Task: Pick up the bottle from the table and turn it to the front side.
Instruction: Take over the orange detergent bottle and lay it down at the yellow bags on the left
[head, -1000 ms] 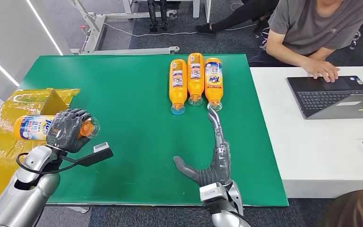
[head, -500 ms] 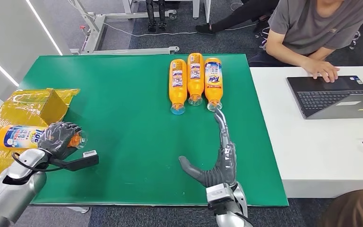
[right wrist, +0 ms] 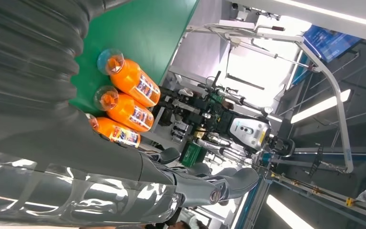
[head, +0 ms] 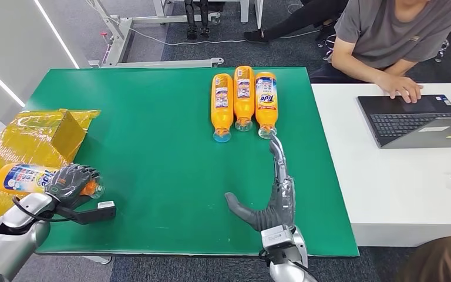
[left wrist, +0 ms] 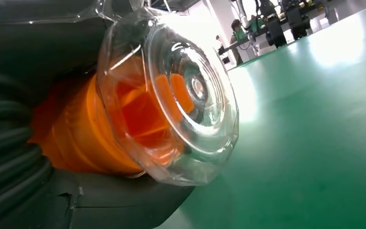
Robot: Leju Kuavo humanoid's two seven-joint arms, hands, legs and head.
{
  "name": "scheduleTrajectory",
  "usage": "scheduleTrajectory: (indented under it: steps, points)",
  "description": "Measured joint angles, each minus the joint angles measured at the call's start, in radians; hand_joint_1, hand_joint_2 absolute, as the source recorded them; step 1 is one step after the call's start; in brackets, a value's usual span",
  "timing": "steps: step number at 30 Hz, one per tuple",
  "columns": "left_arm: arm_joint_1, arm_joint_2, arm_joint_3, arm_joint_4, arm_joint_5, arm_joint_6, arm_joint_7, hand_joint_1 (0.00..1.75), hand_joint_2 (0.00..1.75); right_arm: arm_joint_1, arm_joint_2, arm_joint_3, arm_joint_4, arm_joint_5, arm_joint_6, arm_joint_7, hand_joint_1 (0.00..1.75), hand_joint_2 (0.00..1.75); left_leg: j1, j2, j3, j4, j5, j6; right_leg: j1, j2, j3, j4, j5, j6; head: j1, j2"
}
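Currently: one orange bottle [head: 26, 178] gripped in the left hand [head: 70, 183] at the near-left corner of the green table [head: 152, 129]; right hand [head: 268, 202] spread flat, holding nothing.

Head view — the held bottle lies on its side, clear cap toward the table, labelled body sticking out past the fingers over a yellow-wrapped box [head: 32, 138]. Three more orange bottles [head: 243, 100] lie side by side at the table's far edge, caps toward the robot; the right hand's longest finger reaches up to the cap of the rightmost one. A person sits at a laptop [head: 414, 120] on the white desk. Left wrist view — the clear cap [left wrist: 181, 95] and orange neck protrude from the closed dark fingers [left wrist: 9, 171], above the green surface. Right wrist view — the three bottles [right wrist: 126, 100] lie just beyond the extended fingers [right wrist: 209, 183].
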Motion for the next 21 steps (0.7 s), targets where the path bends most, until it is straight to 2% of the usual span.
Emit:
scheduleTrajectory:
  steps: [6, 12, 21]
  points:
    - [-0.060, -0.052, -0.016, 0.054, 0.082, 0.002, -0.066, 1.75, 1.75, -0.007, 0.000, 0.007, 0.011, 0.003, -0.005, 0.006, 0.00, 1.75, 0.000, 0.000, 0.000, 0.000, 0.000, 0.000, 0.000, 0.000, 0.000, 0.000, 0.001, 0.000, 0.000, 0.000]
    - [-0.108, -0.114, -0.051, 0.072, 0.102, -0.010, -0.068, 1.75, 1.75, -0.026, 0.000, 0.020, 0.022, 0.007, 0.010, 0.014, 0.00, 1.75, 0.000, 0.000, 0.000, 0.000, 0.000, 0.000, 0.000, 0.000, 0.000, 0.000, 0.001, 0.000, 0.000, 0.000]
    - [-0.161, -0.141, -0.101, 0.163, 0.113, -0.044, -0.079, 1.75, 1.75, -0.039, 0.000, 0.024, 0.039, -0.011, -0.012, 0.002, 0.00, 1.75, 0.000, 0.000, 0.000, 0.000, 0.000, 0.000, 0.000, 0.000, 0.000, 0.000, 0.000, -0.001, 0.000, 0.000]
